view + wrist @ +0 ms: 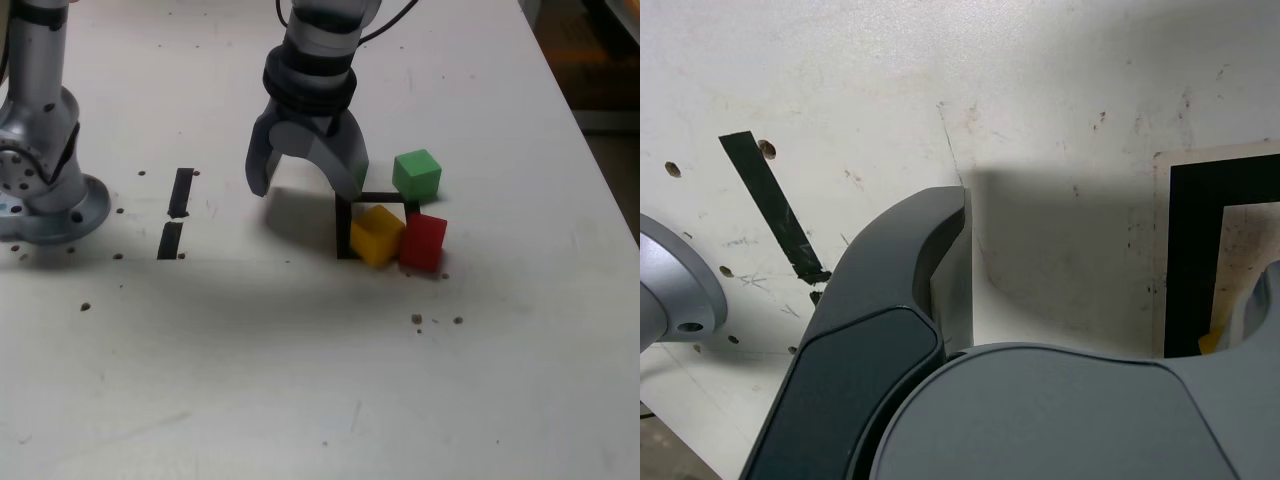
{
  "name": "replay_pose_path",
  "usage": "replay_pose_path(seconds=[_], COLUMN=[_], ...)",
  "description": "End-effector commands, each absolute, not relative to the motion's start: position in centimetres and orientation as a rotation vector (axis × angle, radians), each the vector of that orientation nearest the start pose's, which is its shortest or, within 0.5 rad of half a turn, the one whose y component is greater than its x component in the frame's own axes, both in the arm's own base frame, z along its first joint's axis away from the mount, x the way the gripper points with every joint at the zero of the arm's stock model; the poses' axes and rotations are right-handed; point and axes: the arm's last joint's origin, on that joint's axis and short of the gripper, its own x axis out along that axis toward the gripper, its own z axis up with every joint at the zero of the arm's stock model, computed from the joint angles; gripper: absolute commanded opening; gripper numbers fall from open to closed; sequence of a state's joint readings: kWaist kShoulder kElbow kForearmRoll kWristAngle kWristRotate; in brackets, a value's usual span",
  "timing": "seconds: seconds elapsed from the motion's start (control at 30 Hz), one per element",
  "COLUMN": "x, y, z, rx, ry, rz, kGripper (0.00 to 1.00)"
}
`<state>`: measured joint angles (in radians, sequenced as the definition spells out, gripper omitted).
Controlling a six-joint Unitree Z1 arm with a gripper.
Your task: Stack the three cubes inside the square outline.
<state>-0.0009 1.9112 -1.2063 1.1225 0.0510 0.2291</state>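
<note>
The gripper (304, 192), nearest the wrist camera, stands wide open with nothing between its fingers, off to the exterior view's left of the cubes. No stack shows: the three look to be down at table level. The yellow cube (377, 236) sits mostly within the outline (344, 244), turned askew, and could serve as the base. The red cube (423, 243) is just beside it, at the exterior view's right edge of the square; the green cube (417, 175) lies beyond the far right corner. Both seem left to lift and place.
</note>
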Motion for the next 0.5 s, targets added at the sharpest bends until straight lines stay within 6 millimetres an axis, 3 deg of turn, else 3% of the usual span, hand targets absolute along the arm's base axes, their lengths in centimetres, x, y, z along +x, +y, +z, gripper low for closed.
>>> replay_pose_path(seconds=[0.0, 0.47], x=[29.6, 33.7], y=[0.3, 2.7], z=[21.8, 21.8], rx=[0.204, 0.145], ry=[1.826, 1.82], rz=[-0.171, -0.138], kGripper=[0.96, 0.96])
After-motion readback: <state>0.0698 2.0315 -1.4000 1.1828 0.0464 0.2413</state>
